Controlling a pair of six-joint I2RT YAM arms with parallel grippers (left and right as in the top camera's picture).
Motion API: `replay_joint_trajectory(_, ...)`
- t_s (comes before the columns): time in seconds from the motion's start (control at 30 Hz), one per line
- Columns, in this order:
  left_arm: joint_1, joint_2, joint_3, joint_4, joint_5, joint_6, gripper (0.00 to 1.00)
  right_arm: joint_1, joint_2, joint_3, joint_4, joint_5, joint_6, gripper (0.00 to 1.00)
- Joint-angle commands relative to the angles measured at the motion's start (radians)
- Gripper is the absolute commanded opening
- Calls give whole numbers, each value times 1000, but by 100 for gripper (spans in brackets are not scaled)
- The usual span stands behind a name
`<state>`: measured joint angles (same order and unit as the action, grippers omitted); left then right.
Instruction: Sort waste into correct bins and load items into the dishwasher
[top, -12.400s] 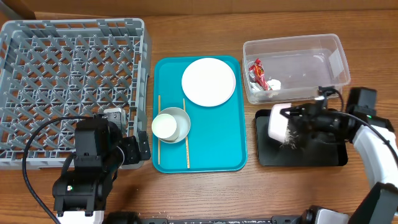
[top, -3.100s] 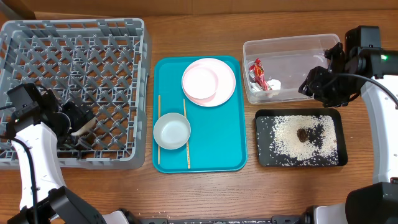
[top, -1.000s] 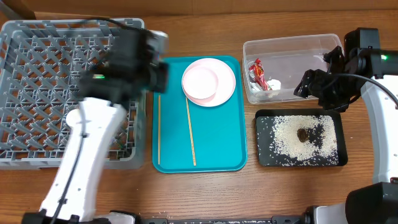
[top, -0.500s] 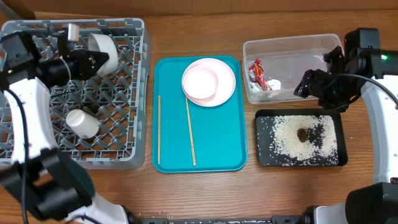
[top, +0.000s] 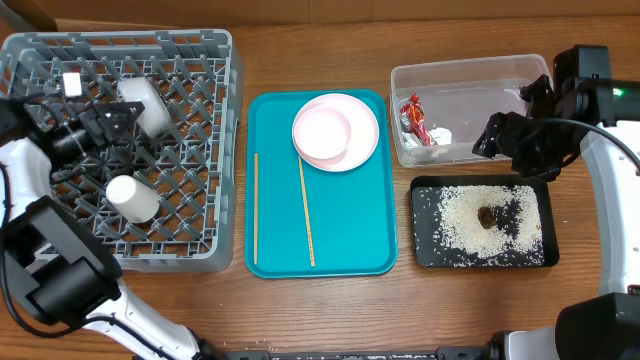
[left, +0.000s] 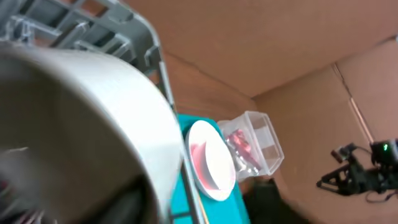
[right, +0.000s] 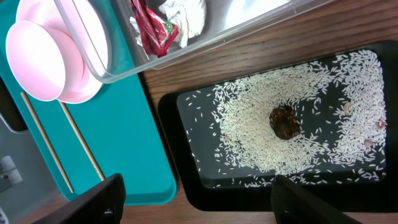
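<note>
The left claw (top: 118, 116) grips the grey bowl (top: 145, 95), and should lower it softly into the rack (top: 205, 60), beside the cup (top: 132, 198).

The wooden table (top: 300, 310) carries four things. A grey dish rack (top: 150, 258) fills the far left corner. A teal tray (top: 350, 220) lies at the middle, just beside the rack. Toward the right edge a clear tub (top: 480, 100) sits at the far side, with a black tray (top: 425, 255) just nearer the front edge.
</note>
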<state>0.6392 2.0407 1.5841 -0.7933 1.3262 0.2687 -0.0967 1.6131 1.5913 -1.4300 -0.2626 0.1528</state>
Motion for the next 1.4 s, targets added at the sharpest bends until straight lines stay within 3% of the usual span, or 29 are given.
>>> replay_joint_trajectory(0.0, 40, 6, 7, -54, -44, 1, 68, 2, -19, 26, 3, -4, -5, 77)
replay_joint_trajectory(0.03, 47, 6, 8, -63, -43, -8, 72, 2, -19, 26, 3, -4, -5, 77)
replay_joint_trajectory(0.13, 71, 2, 10, -78, -43, -60, 100, 2, -19, 26, 3, -3, -5, 77)
replay_joint_trajectory(0.3, 87, -100, 14, -100, -97, -97, 100, 2, -19, 26, 2, 0, -5, 77)
replay_joint_trajectory(0.47, 84, -259, 14, -132, -388, -356, 100, 2, -19, 26, -8, 0, -5, 77)
replay_joint_trajectory(0.63, 13, -433, 14, -175, -412, -427, 100, 2, -19, 26, -19, 0, -5, 77)
replay_joint_trajectory(0.73, -113, -498, 14, -174, -544, -426, 100, 2, -19, 26, -20, 16, -4, 77)
replay_joint_trajectory(0.97, -571, -488, 14, -124, -914, -412, 100, 2, -19, 26, -23, 113, 57, 79)
replay_joint_trajectory(1.13, -858, -388, 14, -11, -1093, -346, 100, 2, -19, 26, -23, 113, 56, 81)
replay_joint_trajectory(1.27, -1014, -272, 14, 69, -1244, -301, 100, 2, -19, 26, -23, 113, 56, 82)
replay_joint_trajectory(1.37, -1082, -185, 14, 113, -1265, -278, 100, 2, -19, 26, -23, 113, 56, 82)
